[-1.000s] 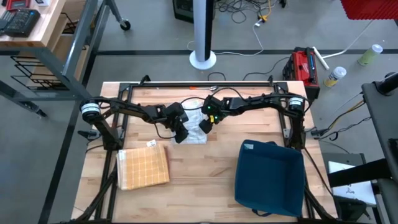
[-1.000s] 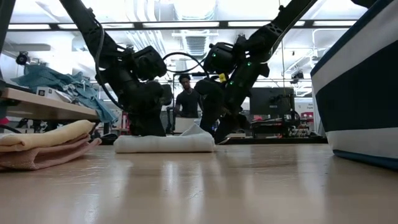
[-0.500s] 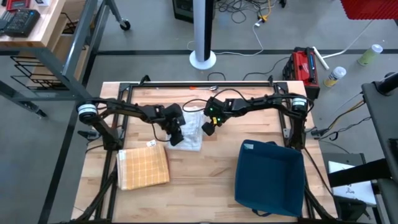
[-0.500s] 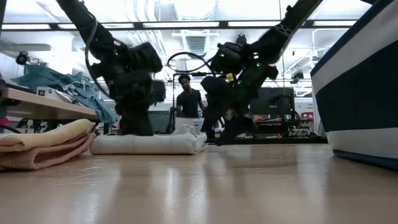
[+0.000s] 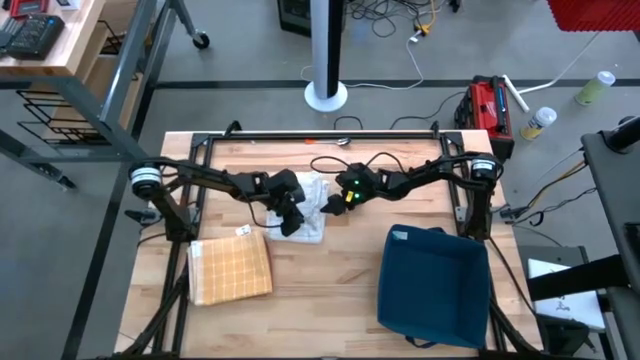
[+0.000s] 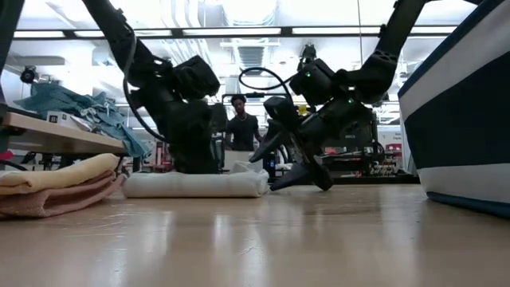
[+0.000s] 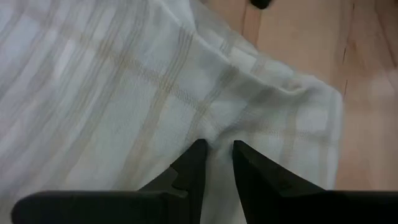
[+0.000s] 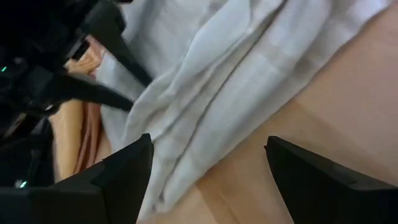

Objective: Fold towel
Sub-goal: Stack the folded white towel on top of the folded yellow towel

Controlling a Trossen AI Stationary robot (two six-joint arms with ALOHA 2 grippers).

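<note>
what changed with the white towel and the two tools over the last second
The right tool opened wider and stayed beside the white towel. The left tool stayed pinched on the towel and dragged it a little toward the folded yellow towel, then partway back. Yellow towel and bin did not move.

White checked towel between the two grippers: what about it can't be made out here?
- High view: white checked towel is partly covered by the left gripper; fold layers unreadable.
- Low view: towel's far side hidden behind its own roll.
- Left wrist view: towel runs past the frame edges.
</note>
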